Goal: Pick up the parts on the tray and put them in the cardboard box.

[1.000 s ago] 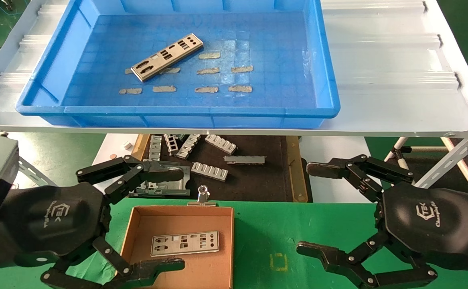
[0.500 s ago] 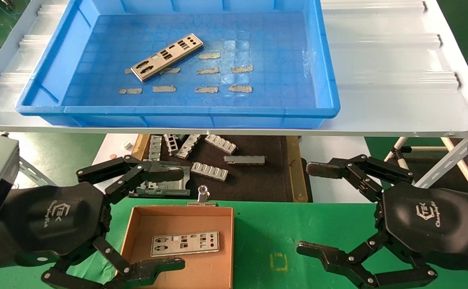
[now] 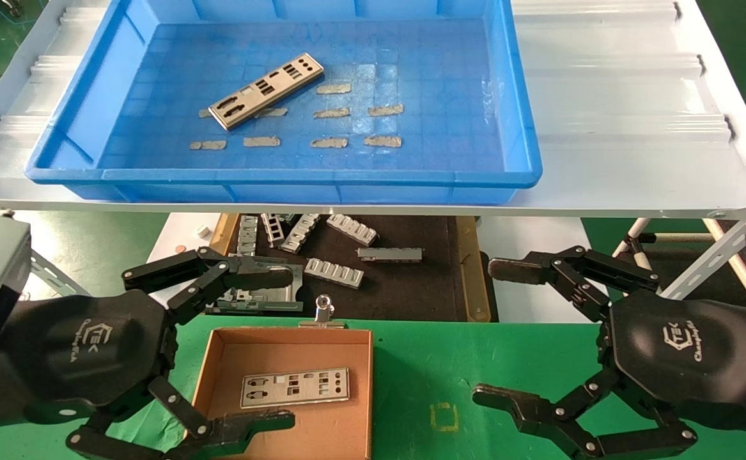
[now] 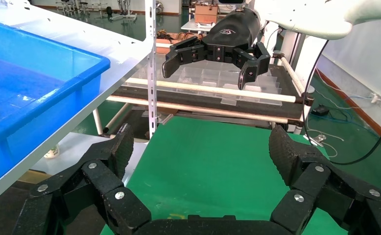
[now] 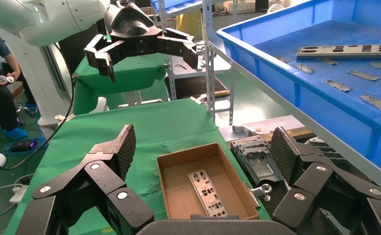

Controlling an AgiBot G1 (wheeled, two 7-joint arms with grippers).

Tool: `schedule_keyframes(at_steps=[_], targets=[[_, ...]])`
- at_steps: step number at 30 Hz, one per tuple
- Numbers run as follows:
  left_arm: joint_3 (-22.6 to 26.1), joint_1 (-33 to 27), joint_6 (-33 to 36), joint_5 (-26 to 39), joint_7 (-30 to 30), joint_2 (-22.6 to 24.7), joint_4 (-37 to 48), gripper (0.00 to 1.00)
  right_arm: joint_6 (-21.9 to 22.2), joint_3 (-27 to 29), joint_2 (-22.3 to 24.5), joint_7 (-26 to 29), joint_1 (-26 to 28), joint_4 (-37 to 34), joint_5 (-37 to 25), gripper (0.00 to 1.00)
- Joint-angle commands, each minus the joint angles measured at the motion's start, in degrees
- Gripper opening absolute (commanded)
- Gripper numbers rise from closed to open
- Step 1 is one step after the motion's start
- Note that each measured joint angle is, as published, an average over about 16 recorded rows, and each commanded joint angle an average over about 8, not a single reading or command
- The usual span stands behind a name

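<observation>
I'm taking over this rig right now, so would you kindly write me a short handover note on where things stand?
Left gripper: open, empty, at the cardboard box's left side.
Right gripper: open, empty, over the green mat right of the box.
Done: one part lies flat in the box.
Left: one part lies on the floor of the blue tray, up on the shelf, among tape scraps. It must go into the box.

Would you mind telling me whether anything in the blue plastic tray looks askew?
The silver punched metal plate lies diagonally across the blue plastic tray, partly covering a beige tape scrap. The other scraps sit in rough rows.
</observation>
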Motion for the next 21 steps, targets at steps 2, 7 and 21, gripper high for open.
schedule_keyframes(at_steps=[2, 7, 21], targets=[[0.0, 0.0, 0.0, 0.0, 0.0, 0.0, 0.0, 1.0, 0.0, 0.0, 0.0, 0.0, 0.0, 0.0, 0.0, 1.0], [0.0, 0.0, 0.0, 0.0, 0.0, 0.0, 0.0, 1.0, 0.0, 0.0, 0.0, 0.0, 0.0, 0.0, 0.0, 1.0], [0.0, 0.0, 0.0, -0.01, 0.0, 0.0, 0.0, 1.0, 0.0, 0.0, 0.0, 0.0, 0.0, 0.0, 0.0, 1.0]])
